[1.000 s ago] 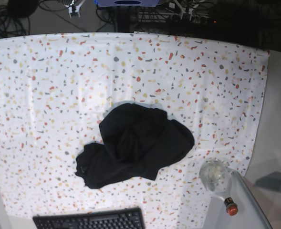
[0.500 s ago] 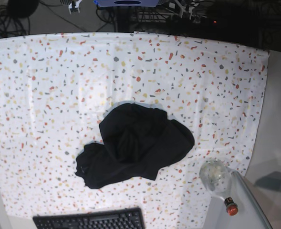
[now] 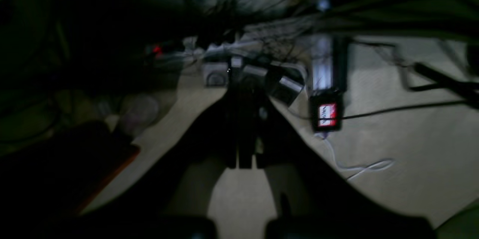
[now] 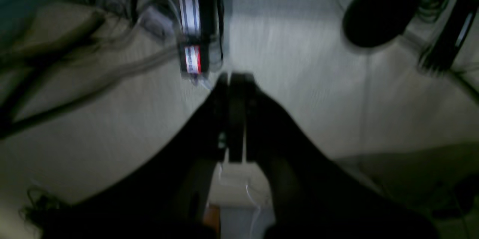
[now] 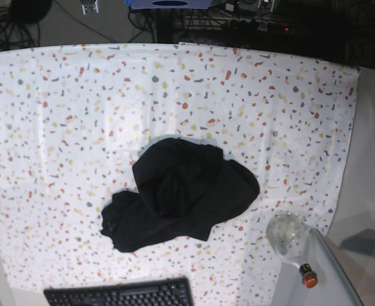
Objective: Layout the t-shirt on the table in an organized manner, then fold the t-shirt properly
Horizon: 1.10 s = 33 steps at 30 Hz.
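While closed tight on nothing, left jaws (image 3: 245,156) and right jaws (image 4: 234,149) both aimed at dim, cable-strewn floor (blurred). Out on the counter (image 5: 60,127): t-shirt (image 5: 177,194) bunched in a heap near centre, keyboard (image 5: 120,294) at the near edge.

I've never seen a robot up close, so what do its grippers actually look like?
In both wrist views they are dark and blurred. The left gripper and right gripper each show two black fingers that widen toward the camera and narrow to flat, slim tips pressed together. No markings or cables on them are discernible.
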Motion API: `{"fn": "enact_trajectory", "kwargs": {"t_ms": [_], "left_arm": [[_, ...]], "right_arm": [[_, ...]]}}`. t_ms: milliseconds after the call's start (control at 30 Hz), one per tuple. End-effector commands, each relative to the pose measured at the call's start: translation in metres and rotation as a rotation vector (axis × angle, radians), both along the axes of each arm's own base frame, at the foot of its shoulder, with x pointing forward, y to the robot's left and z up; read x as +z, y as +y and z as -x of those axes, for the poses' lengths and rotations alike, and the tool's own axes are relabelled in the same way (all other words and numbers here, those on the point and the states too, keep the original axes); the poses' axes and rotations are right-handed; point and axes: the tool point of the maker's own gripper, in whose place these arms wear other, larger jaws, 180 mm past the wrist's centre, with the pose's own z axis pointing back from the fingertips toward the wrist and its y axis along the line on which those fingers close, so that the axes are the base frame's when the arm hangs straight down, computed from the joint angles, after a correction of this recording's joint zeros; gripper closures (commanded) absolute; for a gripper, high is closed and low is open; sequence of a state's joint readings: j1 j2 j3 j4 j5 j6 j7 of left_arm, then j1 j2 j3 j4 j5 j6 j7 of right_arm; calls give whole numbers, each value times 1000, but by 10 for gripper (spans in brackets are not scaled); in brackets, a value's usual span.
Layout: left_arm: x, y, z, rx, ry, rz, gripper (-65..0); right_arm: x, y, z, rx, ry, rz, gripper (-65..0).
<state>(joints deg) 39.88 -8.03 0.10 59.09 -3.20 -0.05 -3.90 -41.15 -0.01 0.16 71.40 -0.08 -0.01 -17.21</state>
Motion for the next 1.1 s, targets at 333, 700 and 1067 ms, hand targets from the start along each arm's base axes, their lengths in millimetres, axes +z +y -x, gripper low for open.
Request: {"fn": "enact_trajectory", "kwargs": {"t_ms": [333, 700, 1067], "left_arm": [[124, 8, -79, 17, -341, 125, 0], [177, -6, -179, 29, -601, 214, 0], [161, 3, -267, 157, -480, 278, 0]], "right_arm": [[117, 3, -85, 1, -246, -4, 0], [171, 3, -234, 2, -505, -2, 0], [237, 17, -393, 170, -691, -5, -170]]}}
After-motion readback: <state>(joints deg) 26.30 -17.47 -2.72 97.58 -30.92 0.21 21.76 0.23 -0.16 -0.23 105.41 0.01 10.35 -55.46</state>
